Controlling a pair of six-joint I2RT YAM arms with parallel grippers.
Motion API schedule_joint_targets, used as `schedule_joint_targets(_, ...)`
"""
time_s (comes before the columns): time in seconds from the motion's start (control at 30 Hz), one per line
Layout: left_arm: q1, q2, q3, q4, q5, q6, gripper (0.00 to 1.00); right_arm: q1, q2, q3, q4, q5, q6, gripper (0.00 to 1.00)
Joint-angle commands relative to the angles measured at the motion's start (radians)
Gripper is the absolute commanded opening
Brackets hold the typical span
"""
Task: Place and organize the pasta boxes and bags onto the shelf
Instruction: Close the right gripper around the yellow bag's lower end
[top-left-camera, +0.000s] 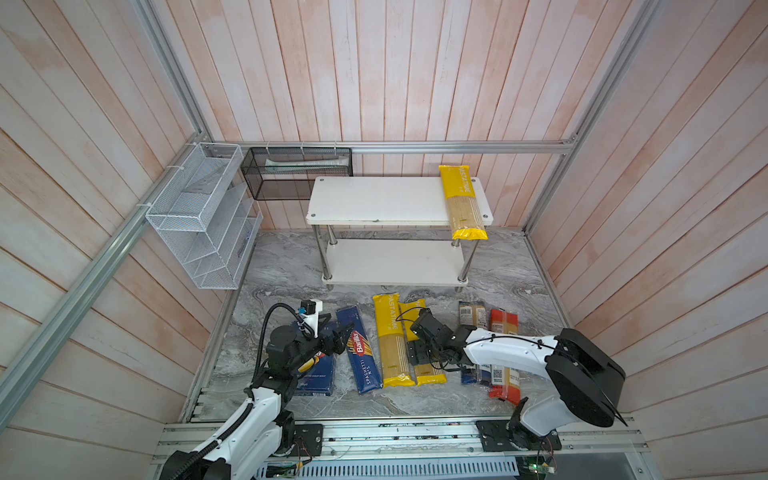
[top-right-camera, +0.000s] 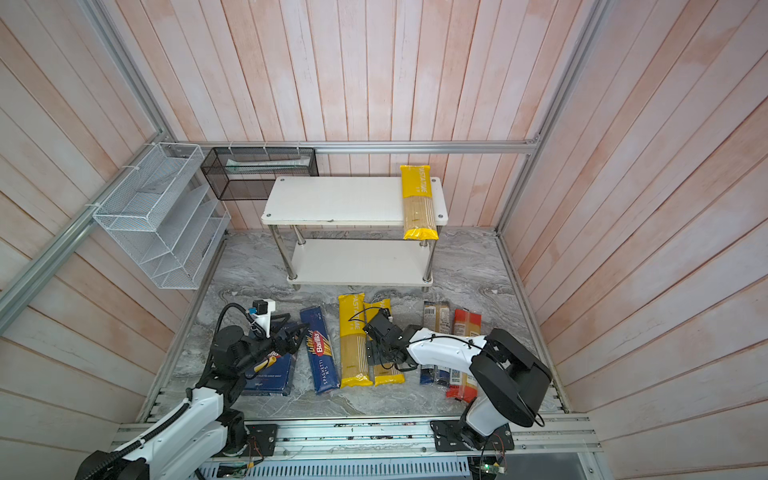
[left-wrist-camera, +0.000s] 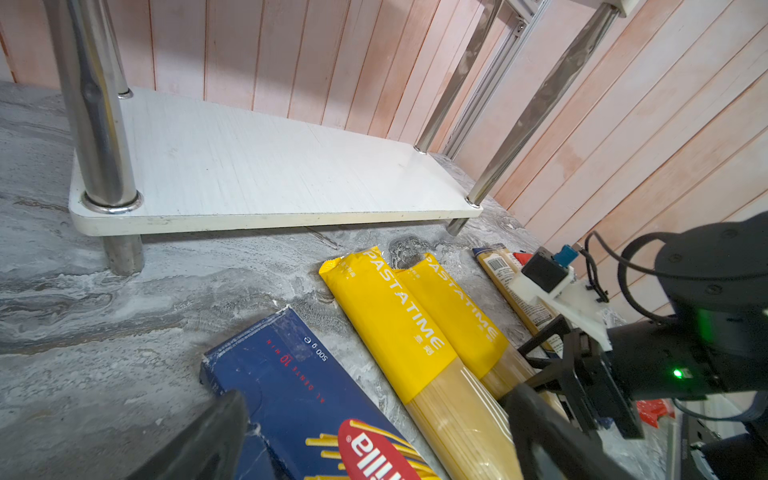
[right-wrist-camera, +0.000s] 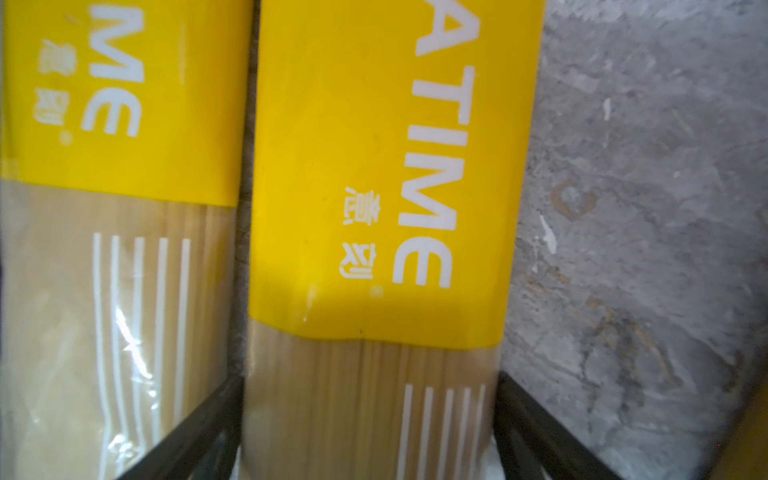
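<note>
Two could lift together, since the right claw (right-wrist-camera: 370, 380), spread open astride a yellow bag (right-wrist-camera: 374, 187), has one finger (right-wrist-camera: 199, 419) in the narrow gap beside the neighbouring bag (right-wrist-camera: 104, 166).

Grey marble-patterned tabletop (top-left-camera: 507, 266), read as a dial in a top view. At 12 o'clock stands the two-tier white shelf (top-left-camera: 374, 199) on chrome posts. PASTATIME bag a (top-left-camera: 463, 199) lies across the 3 o'clock end of its upper board, overhanging the front edge. Flat on the tabletop, in a row from 8 to 4 o'clock:
- wide Barilla box (top-left-camera: 316, 378)
- Barilla Spaghetti box (top-left-camera: 359, 353)
- PASTATIME bag b (top-left-camera: 392, 340) and PASTATIME bag c (top-left-camera: 430, 376), side by side
- blue-ended clear bag (top-left-camera: 471, 316)
- red-ended clear bag (top-left-camera: 503, 322)
</note>
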Motion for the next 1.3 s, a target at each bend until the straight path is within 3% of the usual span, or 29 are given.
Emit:
schedule_joint_targets(0.0, -0.004, -0.014, -0.013, 0.031, 0.012, 0.001, 1.0, 0.006, 0.02, 0.022, -0.047, 0.047, 0.006, 0.91)
schedule_joint_targets(0.93, -0.004, -0.031, -0.016, 0.023, 0.015, 0.005, 1.0, 0.01, 0.069, -0.007, -0.044, 0.106, 0.026, 0.9)
schedule_joint_targets(1.27, -0.004, -0.024, -0.014, 0.023, 0.01, 0.007, 1.0, 0.02, 0.061, -0.02, -0.038, 0.108, 0.049, 0.8)
